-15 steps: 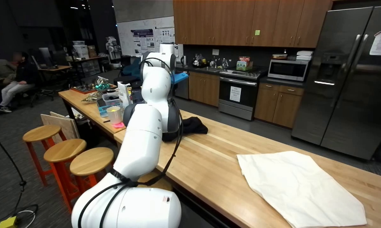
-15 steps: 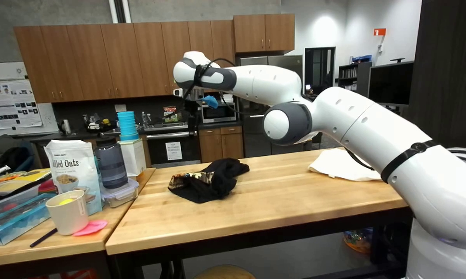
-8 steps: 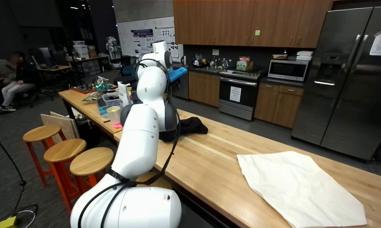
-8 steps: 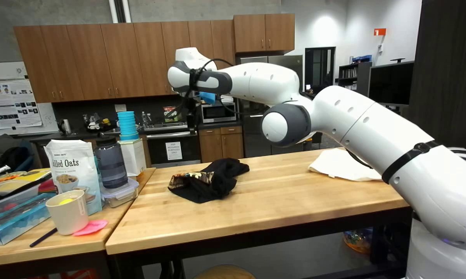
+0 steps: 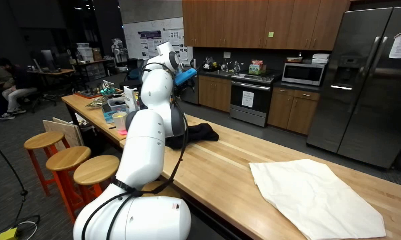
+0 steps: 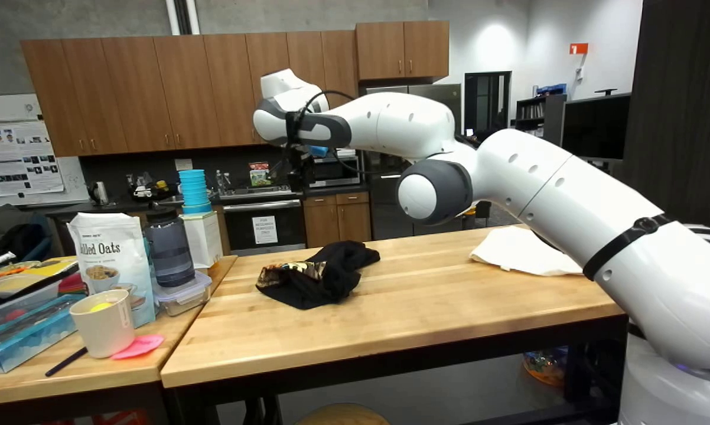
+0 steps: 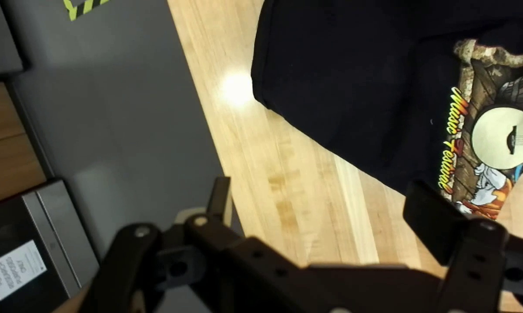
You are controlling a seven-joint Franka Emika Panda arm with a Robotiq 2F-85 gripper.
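Observation:
My gripper is open and empty, its two black fingers wide apart in the wrist view. It hangs high above the wooden table's far edge; in an exterior view it shows as a dark shape under the wrist. The nearest thing is a crumpled black shirt with a coloured guitar print reading "Music Festival". The shirt lies on the table below the gripper, apart from it, and also shows in both exterior views. A flat off-white cloth lies on the table nearer the arm's base, also seen here.
A second table holds an oats bag, a dark bottle, a mug, a lidded container and stacked blue cups. Stools stand beside the table. A stove and fridge stand behind.
The arm has swung slightly left in both exterior views, and the wrist has tilted. The gripper stays raised. The shirt and the white cloth have not moved.

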